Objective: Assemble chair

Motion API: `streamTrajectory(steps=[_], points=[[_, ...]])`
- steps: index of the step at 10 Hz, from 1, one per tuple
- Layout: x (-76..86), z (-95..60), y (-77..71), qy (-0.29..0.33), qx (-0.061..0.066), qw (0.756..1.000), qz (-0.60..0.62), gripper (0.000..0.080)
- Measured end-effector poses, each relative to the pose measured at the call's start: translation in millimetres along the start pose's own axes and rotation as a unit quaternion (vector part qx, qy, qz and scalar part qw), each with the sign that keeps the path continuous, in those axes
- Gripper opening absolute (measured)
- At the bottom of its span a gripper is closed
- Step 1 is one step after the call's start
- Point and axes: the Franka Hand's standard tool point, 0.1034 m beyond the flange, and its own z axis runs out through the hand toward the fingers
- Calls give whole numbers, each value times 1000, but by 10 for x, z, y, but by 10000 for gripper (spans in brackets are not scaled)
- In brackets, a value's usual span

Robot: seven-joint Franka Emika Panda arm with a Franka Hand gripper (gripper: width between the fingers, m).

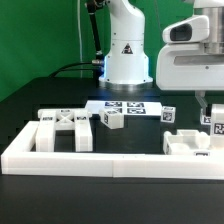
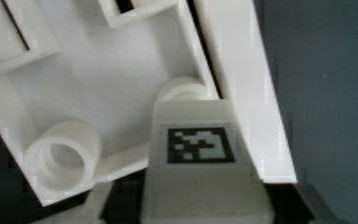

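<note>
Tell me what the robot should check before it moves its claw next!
1. The claw is shut: ok.
2. The tagged piece sits centred in the claw: ok.
3. The tagged piece is lifted off the table: cannot tell.
4. The holed panel is free of the tagged piece: cannot tell.
5. The X-braced frame lies well away from the claw: ok.

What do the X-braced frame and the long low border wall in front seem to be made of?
X-braced frame: looks like white plastic, matte, with blocky, uniform edges and no visible grain.
Border wall: probably the same matte white plastic, smooth and evenly coloured; the coarse picture leaves this open.
</note>
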Motion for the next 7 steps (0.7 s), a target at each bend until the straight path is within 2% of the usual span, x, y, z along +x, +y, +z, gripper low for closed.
streamTrajectory(steps=[5, 7], points=[[-12, 9, -15, 5, -3, 974, 227, 291], [-9, 10, -23, 9, -2, 943, 332, 291]])
